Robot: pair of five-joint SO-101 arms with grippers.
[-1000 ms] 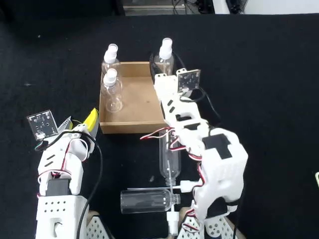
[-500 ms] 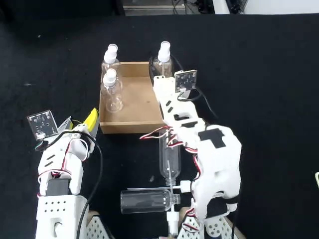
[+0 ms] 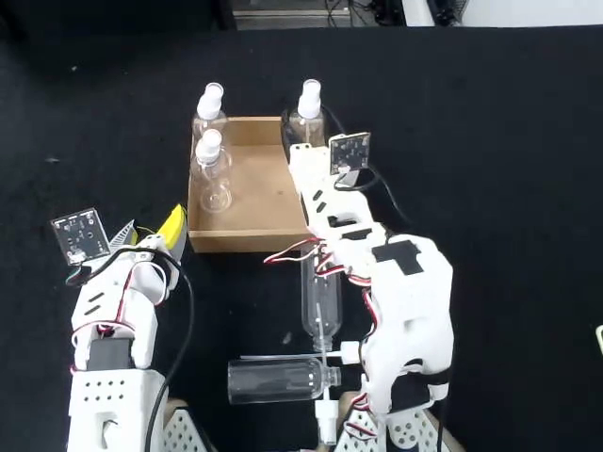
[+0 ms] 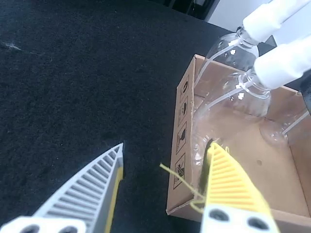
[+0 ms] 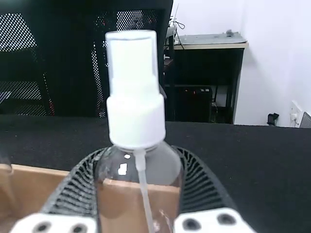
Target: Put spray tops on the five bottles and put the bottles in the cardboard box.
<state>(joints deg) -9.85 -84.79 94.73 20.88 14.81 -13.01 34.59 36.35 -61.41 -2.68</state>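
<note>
Right tool (image 5: 139,160) (arm (image 3: 332,202) outstretched) around bottle (image 5: 134,112)

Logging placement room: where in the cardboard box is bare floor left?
The open brown cardboard box has bare floor across its middle, front and right, bordered by its front and right walls and the clear plastic bottle with white spray top standing at its left wall. Crowded: the back right corner, where the right end effector grips another such bottle.
</note>
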